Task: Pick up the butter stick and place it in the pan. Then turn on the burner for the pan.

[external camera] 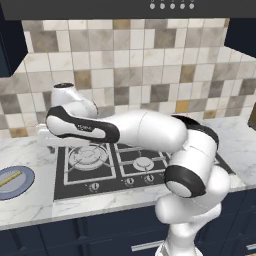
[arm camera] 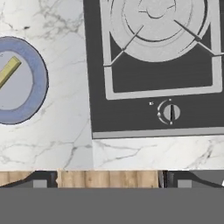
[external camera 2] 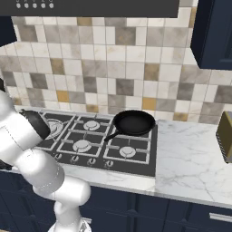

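While the hand view looks straight down past the counter's front edge, its two dark finger tips (arm camera: 107, 179) stand wide apart with nothing between them. Just beyond lies the white marble counter (arm camera: 61, 144), and on it a round blue-grey plate (arm camera: 37, 94) holding the butter stick (arm camera: 8, 71), which lies diagonally across the plate's middle (partly cut off by the frame edge). Beside the plate, not touching, is the black cooktop (arm camera: 131, 118) with a control knob (arm camera: 170, 113) in front of the large concentric-ring burner (arm camera: 157, 26). From the right base view, the black pan (external camera 2: 134, 122) sits empty on the rear right grate, handle pointing forward-left, well apart from the plate. The left base view has the arm's forearm blocking the cooktop's rear part.
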